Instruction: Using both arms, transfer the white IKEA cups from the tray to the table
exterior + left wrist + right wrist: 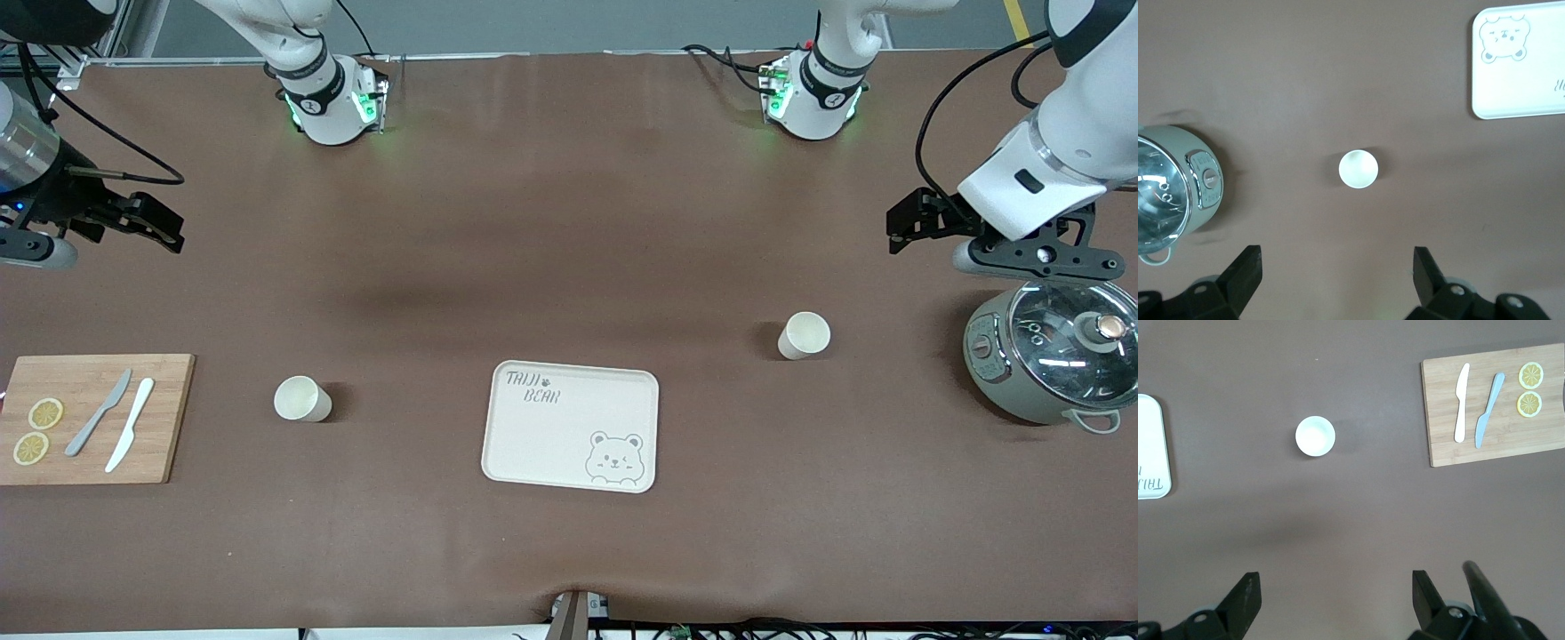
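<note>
Two cream-white cups stand upright on the brown table. One cup (pixel 302 398) is toward the right arm's end, between the cutting board and the tray; it also shows in the right wrist view (pixel 1315 436). The other cup (pixel 804 335) is toward the left arm's end, between the tray and the cooker; it also shows in the left wrist view (pixel 1358 169). My left gripper (pixel 900 229) (pixel 1337 267) is open and empty, up in the air over bare table beside the cooker. My right gripper (pixel 162 227) (pixel 1336 590) is open and empty, high over bare table.
A bear-printed white tray (pixel 533 444) lies mid-table, nearer the front camera. A wooden cutting board (pixel 169 418) with two knives and lemon slices is at the right arm's end. A grey-green cooker (pixel 987 356) with a glass lid stands at the left arm's end.
</note>
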Action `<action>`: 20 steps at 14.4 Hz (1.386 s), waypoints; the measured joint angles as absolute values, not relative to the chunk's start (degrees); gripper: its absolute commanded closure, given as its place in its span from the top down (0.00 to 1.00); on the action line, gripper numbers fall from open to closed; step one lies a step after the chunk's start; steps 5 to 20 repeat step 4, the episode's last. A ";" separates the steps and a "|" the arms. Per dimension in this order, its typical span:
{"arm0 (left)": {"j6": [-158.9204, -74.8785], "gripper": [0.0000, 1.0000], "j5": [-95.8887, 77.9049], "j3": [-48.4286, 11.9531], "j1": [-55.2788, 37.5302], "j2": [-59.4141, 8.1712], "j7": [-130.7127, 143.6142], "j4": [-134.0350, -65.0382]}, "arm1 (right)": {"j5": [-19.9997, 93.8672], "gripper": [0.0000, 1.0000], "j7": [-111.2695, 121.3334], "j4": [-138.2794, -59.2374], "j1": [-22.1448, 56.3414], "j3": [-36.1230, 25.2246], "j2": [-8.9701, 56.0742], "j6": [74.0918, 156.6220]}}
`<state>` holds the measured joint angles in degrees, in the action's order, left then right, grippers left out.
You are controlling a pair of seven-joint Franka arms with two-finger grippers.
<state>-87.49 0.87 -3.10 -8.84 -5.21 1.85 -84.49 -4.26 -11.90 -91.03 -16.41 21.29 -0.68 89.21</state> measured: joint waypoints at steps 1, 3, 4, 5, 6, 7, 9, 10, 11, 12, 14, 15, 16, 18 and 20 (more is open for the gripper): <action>-87.26 1.00 0.87 -3.05 -8.84 -5.21 1.85 -84.62 | -4.25 1.00 -11.90 -91.00 -16.43 21.25 -0.68 89.29; -87.12 1.00 0.87 -3.02 -8.85 -5.21 1.85 -84.76 | -4.25 1.00 -11.89 -91.00 -16.47 21.19 -0.68 89.30; -87.11 1.00 0.87 -3.02 -8.86 -5.21 1.85 -84.78 | -4.25 1.00 -11.89 -91.00 -16.49 21.16 -0.68 89.30; -87.11 1.00 0.87 -3.02 -8.86 -5.21 1.85 -84.78 | -4.25 1.00 -11.89 -91.00 -16.49 21.16 -0.68 89.30; -87.11 1.00 0.87 -3.02 -8.86 -5.21 1.85 -84.78 | -4.25 1.00 -11.89 -91.00 -16.49 21.16 -0.68 89.30; -87.11 1.00 0.87 -3.02 -8.86 -5.21 1.85 -84.78 | -4.25 1.00 -11.89 -91.00 -16.49 21.16 -0.68 89.30; -87.11 1.00 0.87 -3.02 -8.86 -5.21 1.85 -84.78 | -4.25 1.00 -11.89 -91.00 -16.49 21.16 -0.68 89.30; -87.11 1.00 0.87 -3.02 -8.86 -5.21 1.85 -84.78 | -4.25 1.00 -11.89 -91.00 -16.49 21.16 -0.68 89.30; -87.11 1.00 0.87 -3.02 -8.86 -5.21 1.85 -84.78 | -4.25 1.00 -11.89 -91.00 -16.49 21.16 -0.68 89.30; -87.11 1.00 0.87 -3.02 -8.86 -5.21 1.85 -84.78 | -4.25 1.00 -11.89 -91.00 -16.49 21.16 -0.68 89.30; -87.11 1.00 0.87 -3.02 -8.86 -5.21 1.85 -84.78 | -4.25 1.00 -11.89 -91.00 -16.49 21.16 -0.68 89.30; -87.11 1.00 0.87 -3.02 -8.86 -5.21 1.85 -84.78 | -4.25 1.00 -11.89 -91.00 -16.49 21.16 -0.68 89.30; -87.11 1.00 0.87 -3.02 -8.86 -5.21 1.85 -84.78 | -4.25 1.00 -11.89 -91.00 -16.49 21.16 -0.68 89.30; -87.11 1.00 0.87 -3.02 -8.86 -5.21 1.85 -84.78 | -4.25 1.00 -11.89 -91.00 -16.49 21.16 -0.68 89.30; -87.11 1.00 0.87 -3.02 -8.86 -5.21 1.85 -84.78 | -4.25 1.00 -11.89 -91.00 -16.49 21.16 -0.68 89.30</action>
